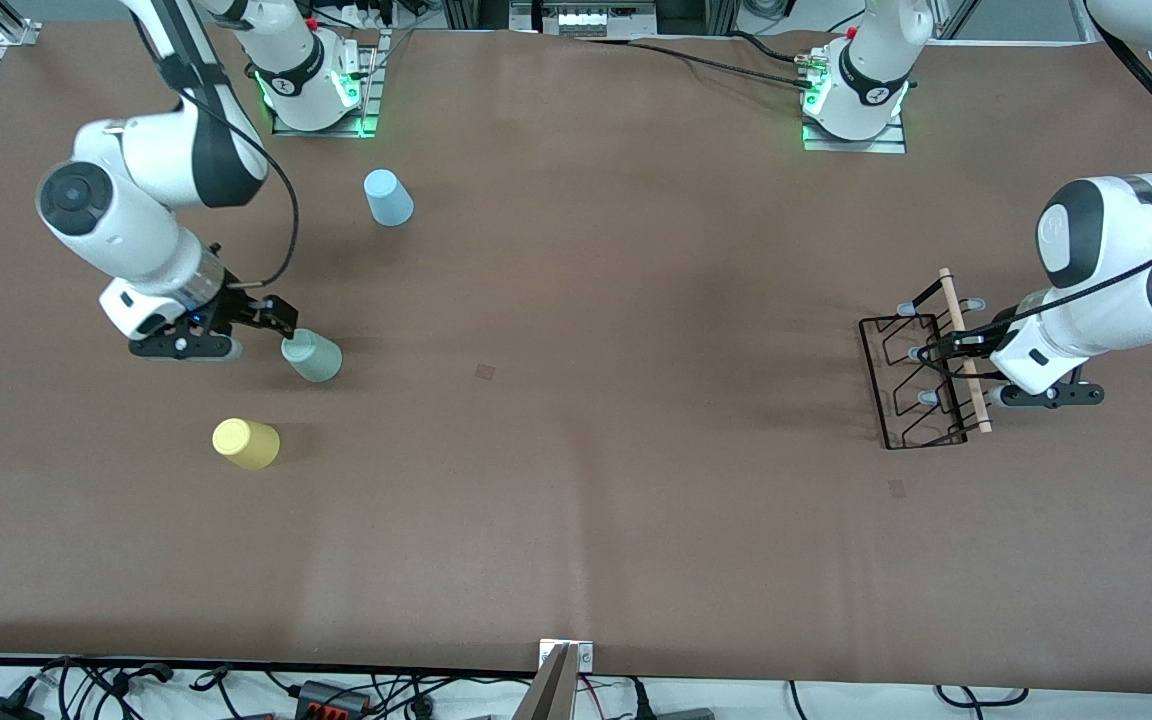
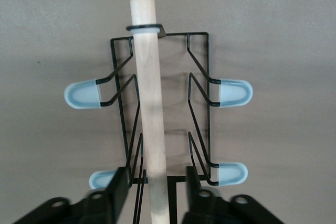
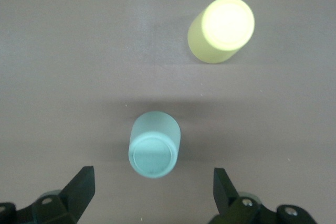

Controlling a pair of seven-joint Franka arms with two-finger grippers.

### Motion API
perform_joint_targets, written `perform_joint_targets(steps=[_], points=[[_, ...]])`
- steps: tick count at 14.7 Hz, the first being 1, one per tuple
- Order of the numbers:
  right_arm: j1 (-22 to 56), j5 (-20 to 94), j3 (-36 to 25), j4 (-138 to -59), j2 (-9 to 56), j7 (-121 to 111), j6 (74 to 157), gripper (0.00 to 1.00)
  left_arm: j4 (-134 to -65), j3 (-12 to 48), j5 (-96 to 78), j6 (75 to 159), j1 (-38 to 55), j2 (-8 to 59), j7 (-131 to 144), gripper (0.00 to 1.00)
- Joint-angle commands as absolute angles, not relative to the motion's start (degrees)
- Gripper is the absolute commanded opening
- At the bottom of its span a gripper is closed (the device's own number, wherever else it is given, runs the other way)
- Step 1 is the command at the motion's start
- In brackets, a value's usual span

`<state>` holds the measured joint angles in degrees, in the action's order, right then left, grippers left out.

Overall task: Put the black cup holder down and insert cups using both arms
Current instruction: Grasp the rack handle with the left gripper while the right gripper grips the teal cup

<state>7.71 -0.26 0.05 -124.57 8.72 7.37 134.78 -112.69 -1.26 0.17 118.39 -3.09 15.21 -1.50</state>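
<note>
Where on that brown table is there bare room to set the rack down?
The wide middle of the table lies bare, bordered by the pale green cup and the black cup holder. It is crowded around the yellow cup and light blue cup.

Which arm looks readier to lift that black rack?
The left arm. Its gripper straddles the wooden handle of the black rack; the right gripper is open beside the green cup at the table's right-arm end.
</note>
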Motion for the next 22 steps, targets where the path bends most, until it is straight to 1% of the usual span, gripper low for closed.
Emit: perform_joint_targets(steps=[1, 2, 3, 4, 5, 7, 9, 12, 13, 14, 16, 18, 20, 22], points=[[8.2, 0.2, -0.1, -124.6, 11.0, 6.1, 137.2, 1.0, -114.2, -1.0, 1.1, 119.3, -3.3, 13.8, -2.1, 0.29], [8.3, 0.3, -0.2, -124.7, 11.2, 6.1, 137.4, 1.0, -114.1, -1.0, 1.1, 119.3, -3.3, 13.8, -2.1, 0.19], [8.2, 0.4, -0.1, -124.7, 11.3, 6.2, 137.4, 1.0, -114.0, -0.9, 1.1, 119.2, -3.3, 13.7, -2.0, 0.12], [8.2, 0.4, -0.2, -124.7, 11.3, 6.2, 137.3, 1.0, -113.8, -0.8, 1.1, 119.1, -3.3, 13.7, -2.0, 0.05], [8.2, 0.4, -0.1, -124.7, 11.5, 6.3, 137.1, 1.0, -113.6, -0.8, 1.1, 119.1, -3.3, 13.7, -2.0, 0.01], [8.2, 0.4, -0.1, -124.7, 11.6, 6.5, 137.0, 1.0, -112.3, -0.5, 1.1, 118.2, -2.8, 13.1, -1.8, 0.01], [8.1, 0.4, -0.1, -124.5, 11.9, 6.9, 137.0, 1.0, -109.2, 0.2, 1.1, 114.7, -2.5, 12.8, -1.8, 0.01], [8.0, 0.4, -0.2, -124.4, 11.9, 7.0, 136.9, 1.0, -100.7, 4.6, 1.1, 104.3, -2.4, 12.8, -1.2, 0.01], [7.8, 0.4, -0.2, -124.4, 12.0, 7.0, 136.9, 1.0, -98.6, 6.7, 0.7, 101.1, -2.4, 13.0, -1.1, 0.01], [7.8, 0.5, -0.3, -124.4, 12.1, 7.0, 137.0, 1.0, -97.5, 9.8, 0.6, 99.9, -1.9, 13.1, -0.3, 0.01], [8.1, 1.5, -0.2, -124.5, 12.4, 8.3, 137.3, 1.0, -96.6, 14.6, 0.4, 99.6, -1.0, 13.4, 0.9, 0.01], [8.5, 4.7, -0.3, -124.5, 13.3, 9.8, 138.1, 1.0, -95.0, 18.0, 0.0, 99.7, 2.3, 14.4, 4.6, 0.01], [9.1, 5.4, -0.3, -124.9, 13.8, 9.8, 138.8, 1.0, -91.6, 18.9, 0.0, 100.1, 9.1, 17.6, 13.3, 0.01], [9.3, 5.4, -0.4, -125.4, 14.0, 9.8, 139.0, 1.0, -87.4, 18.9, 0.0, 100.2, 15.8, 22.7, 25.8, 0.01]])
